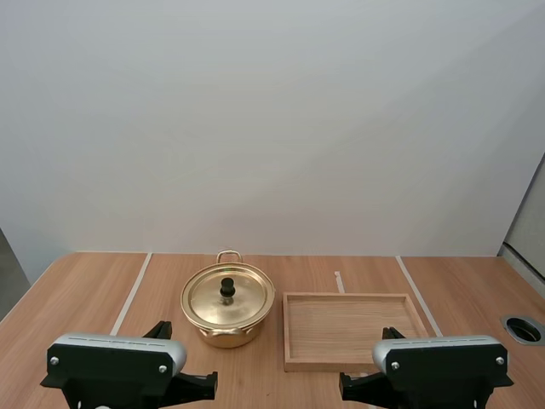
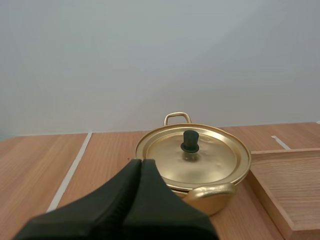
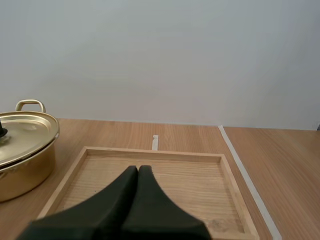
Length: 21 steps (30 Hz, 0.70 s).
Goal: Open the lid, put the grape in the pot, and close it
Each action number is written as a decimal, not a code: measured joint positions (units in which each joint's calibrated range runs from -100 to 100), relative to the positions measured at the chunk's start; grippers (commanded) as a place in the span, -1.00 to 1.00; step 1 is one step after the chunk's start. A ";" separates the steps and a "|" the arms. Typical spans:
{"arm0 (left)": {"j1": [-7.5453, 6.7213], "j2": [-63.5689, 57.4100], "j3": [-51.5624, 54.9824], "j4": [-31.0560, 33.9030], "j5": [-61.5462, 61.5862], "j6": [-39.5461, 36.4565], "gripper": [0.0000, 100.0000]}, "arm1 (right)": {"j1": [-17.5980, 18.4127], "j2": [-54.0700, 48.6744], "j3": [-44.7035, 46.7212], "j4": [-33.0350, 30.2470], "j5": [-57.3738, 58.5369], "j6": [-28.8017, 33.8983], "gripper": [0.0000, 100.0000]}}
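High view: lid (image 1: 227, 294) sits shut on the pot (image 1: 226, 328), which stands on the bench (image 1: 77, 298) just left of a bare tray (image 1: 351, 328). No grapes on bench or tray; pot contents hidden, so either grapes are inside and done, or none supplied. Left pincer (image 2: 141, 162) and right pincer (image 3: 138, 169) both closed, empty, near side of pot and tray respectively.

Both arms are showing black bodies capped by rounded silver-grey plates; each body is carrying small silver screws at its corners, and the left plate is bearing thin slots along its top edge; the left gripper (image 2: 141, 162) and right gripper (image 3: 138, 169) are appearing as matte black fingers forming one smooth wedge.
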State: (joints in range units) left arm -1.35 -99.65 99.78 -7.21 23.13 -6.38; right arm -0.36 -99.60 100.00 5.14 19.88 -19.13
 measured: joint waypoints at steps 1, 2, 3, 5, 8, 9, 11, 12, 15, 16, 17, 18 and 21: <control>0.00 0.00 0.00 0.00 1.32 -0.83 -1.00 | 0.01 0.00 0.00 -0.01 0.79 0.00 -1.00; 0.00 0.00 0.00 0.00 2.06 -1.03 -1.00 | -0.08 0.00 0.00 -0.01 1.07 0.00 -1.00; 0.00 0.00 0.00 0.00 3.69 -1.18 -1.00 | -0.08 0.00 0.00 -0.01 2.42 0.00 -1.00; 0.00 0.00 0.12 0.00 5.56 -1.29 -1.00 | -0.08 0.00 0.00 -0.01 5.36 0.00 -1.00; 0.00 0.00 0.12 0.00 6.77 -1.73 -1.00 | -0.08 0.00 0.00 0.01 8.58 0.00 -1.00; 0.00 0.00 0.12 0.00 6.84 -1.84 -1.00 | -0.08 0.00 0.00 0.11 9.06 0.00 -1.00; 0.00 0.00 0.12 0.00 6.98 -1.90 -1.00 | -0.08 0.00 0.00 0.11 9.65 0.00 -1.00; 0.08 0.00 0.12 0.00 7.04 -1.90 -1.00 | -0.08 0.00 0.00 0.11 9.80 0.00 -1.00; 0.50 0.00 0.12 0.00 6.84 -2.13 -1.00 | -0.08 0.00 0.00 0.11 10.46 0.00 -1.00; 0.69 0.00 0.12 0.00 6.48 -2.09 -1.00 | -0.08 0.00 0.00 0.11 10.42 0.00 -1.00; 0.86 0.00 0.12 0.00 6.08 -2.09 -1.00 | -0.08 0.00 0.00 0.11 10.42 0.00 -1.00; 0.96 0.00 0.12 0.00 5.85 -2.09 -1.00 | -0.08 0.00 0.00 0.11 10.42 0.00 -1.00; 1.05 0.00 0.12 0.00 5.36 -2.09 -1.00 | -0.08 0.00 0.00 0.11 10.48 0.00 -1.00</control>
State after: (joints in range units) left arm -0.30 -99.65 99.89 -7.21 28.49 -8.47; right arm -0.44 -99.60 100.00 5.26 30.37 -19.13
